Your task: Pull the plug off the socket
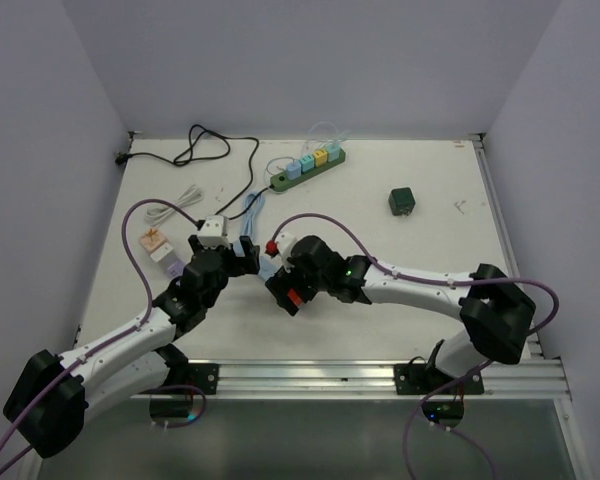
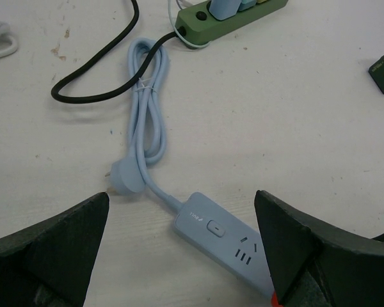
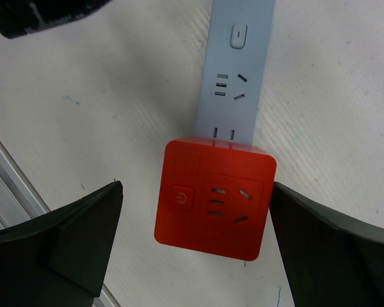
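Observation:
The socket (image 1: 280, 181), a dark green power strip with a black cord (image 1: 195, 150), lies at the table's far middle, its near end also in the left wrist view (image 2: 243, 22). Several coloured cube plugs (image 1: 313, 160) stand in a row on it. Both grippers are far from it, near the table's middle. My left gripper (image 2: 181, 195) hangs open over a light blue strip (image 2: 221, 236). My right gripper (image 3: 195, 185) is open astride a red cube adapter (image 3: 214, 198) that sits on that blue strip's end (image 3: 237, 77). Nothing is held.
The blue strip's coiled cord (image 2: 147, 102) lies between the grippers and the socket. A dark green cube adapter (image 1: 401, 200) sits at the right. A pink-and-white block (image 1: 158, 245) and a white cable (image 1: 175, 205) lie at the left.

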